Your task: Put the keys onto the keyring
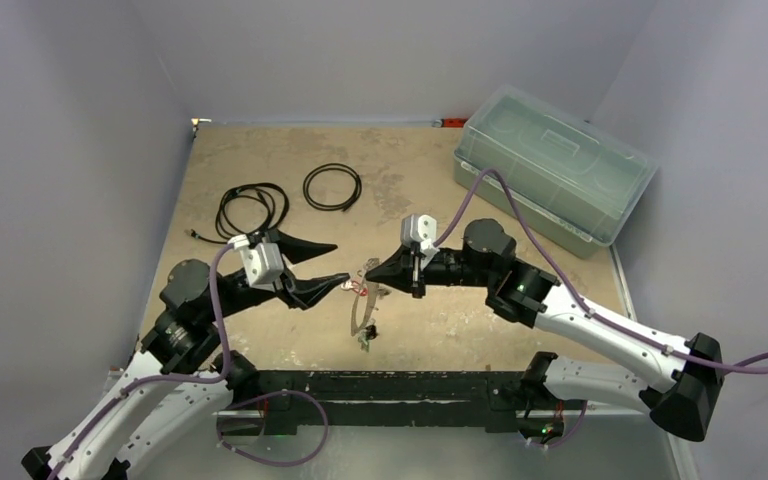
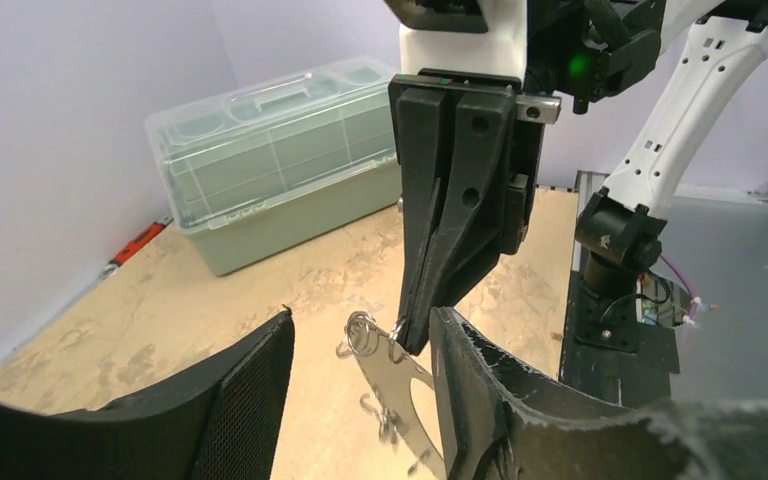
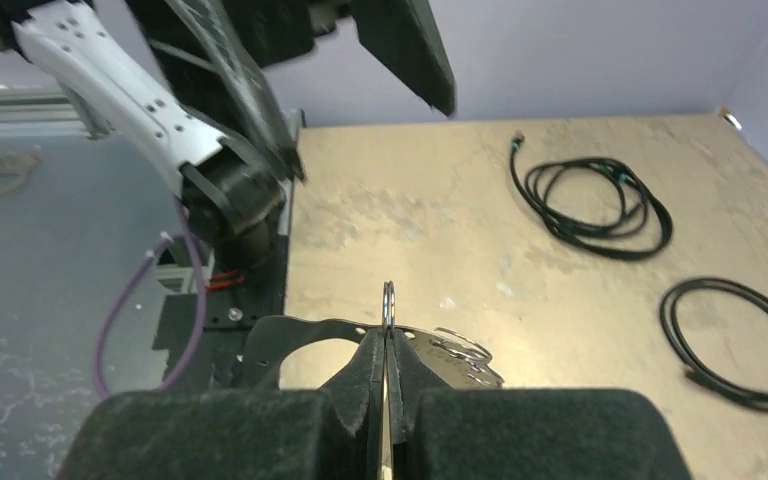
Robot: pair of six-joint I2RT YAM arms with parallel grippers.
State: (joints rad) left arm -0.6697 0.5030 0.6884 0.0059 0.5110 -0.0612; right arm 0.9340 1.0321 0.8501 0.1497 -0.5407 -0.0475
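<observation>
The keyring (image 1: 364, 312) is a pale flat metal loop with an oval opening and small split rings at its edge. It hangs from my right gripper (image 1: 372, 272), which is shut on one thin split ring (image 3: 388, 298). The plate (image 3: 460, 362) shows behind the right fingers. My left gripper (image 1: 338, 265) is open, its fingertips just short of the keyring, the plate close to the right finger (image 2: 480, 400). A tiny red key head (image 1: 353, 290) and a green-dark one (image 1: 366, 342) show by the keyring. I cannot tell whether they hang from it.
A pale green lidded storage box (image 1: 550, 175) stands at the back right. Two black cable coils (image 1: 332, 187) (image 1: 252, 208) lie at the back left. A black rail (image 1: 390, 385) runs along the near edge. Purple walls close in the sides.
</observation>
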